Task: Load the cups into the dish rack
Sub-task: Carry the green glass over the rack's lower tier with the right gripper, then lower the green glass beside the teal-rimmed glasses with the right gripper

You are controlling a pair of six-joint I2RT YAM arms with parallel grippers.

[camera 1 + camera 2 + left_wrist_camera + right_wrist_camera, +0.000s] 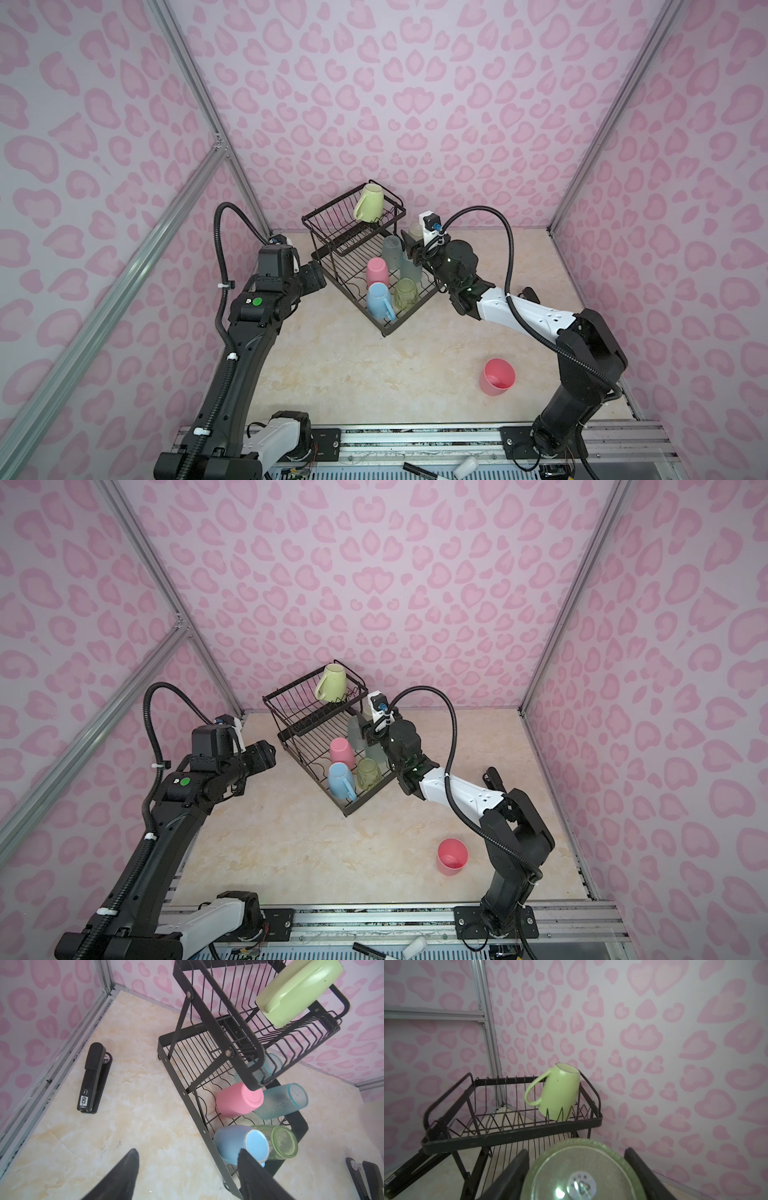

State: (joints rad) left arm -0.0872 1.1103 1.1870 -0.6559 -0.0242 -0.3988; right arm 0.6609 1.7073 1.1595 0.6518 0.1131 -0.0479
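The black wire dish rack stands at the back of the table. A lime mug leans upside down in its upper basket. The lower tray holds two blue-grey tumblers, a pink cup, a light-blue mug and a green tumbler, all mouth down. My right gripper is shut on another green tumbler, held in the air beside the upper basket's right end. My left gripper stands open and empty at the rack's left rim. A second pink cup stands upright at front right.
A black stapler lies on the table left of the rack, near the wall. Another stapler lies behind my right arm. A marker and a white cylinder rest on the front rail. Walls close in on three sides.
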